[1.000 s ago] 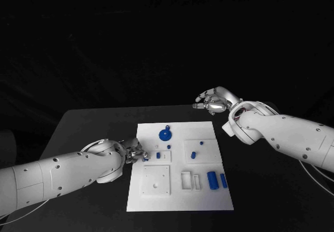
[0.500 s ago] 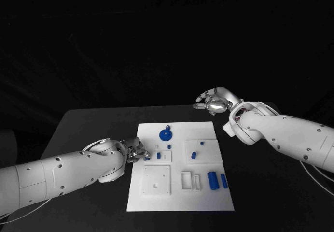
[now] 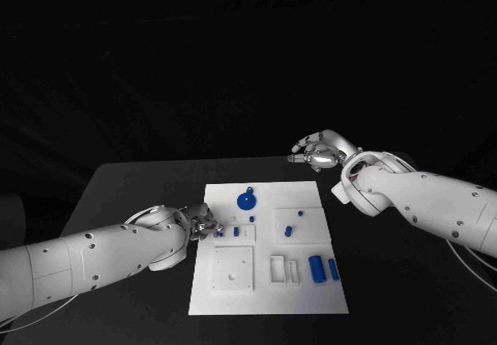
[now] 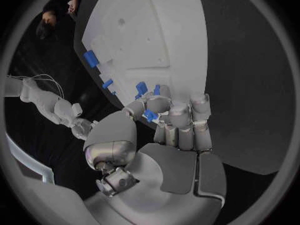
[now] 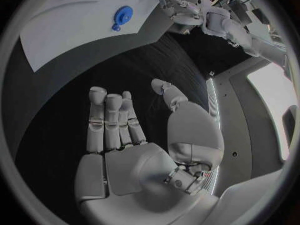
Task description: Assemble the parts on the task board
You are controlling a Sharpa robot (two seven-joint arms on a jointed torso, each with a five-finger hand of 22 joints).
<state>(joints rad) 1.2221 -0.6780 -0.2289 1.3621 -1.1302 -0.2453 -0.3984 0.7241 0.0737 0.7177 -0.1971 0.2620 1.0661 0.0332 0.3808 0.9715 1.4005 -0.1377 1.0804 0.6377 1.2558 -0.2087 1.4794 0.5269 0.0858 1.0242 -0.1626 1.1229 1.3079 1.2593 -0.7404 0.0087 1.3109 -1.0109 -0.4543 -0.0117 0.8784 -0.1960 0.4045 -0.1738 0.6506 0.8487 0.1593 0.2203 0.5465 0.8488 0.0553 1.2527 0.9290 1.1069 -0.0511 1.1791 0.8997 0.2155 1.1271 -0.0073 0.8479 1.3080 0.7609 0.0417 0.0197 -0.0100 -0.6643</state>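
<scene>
Head view: the flat white rectangular task board lies in the middle of the black counter. The left hand sits at the board's left edge, fingers curled over it beside a small blue peg standing in the board. A round blue disc part lies toward the board's far end, and two blue cylinder parts lie side by side near its right edge. The right hand hangs beyond the board's far right corner, well apart from every part.

Left wrist view: the left hand pinches a small blue piece between thumb and curled fingertips, just above the board's edge.

Right wrist view: the right hand is released, fingers partly bent and close together, holding nothing.

Risk, as I judge it: the pinch covers little of the small piece, so a tilt on the way to its seat could jam it or let it slip onto the board.
</scene>
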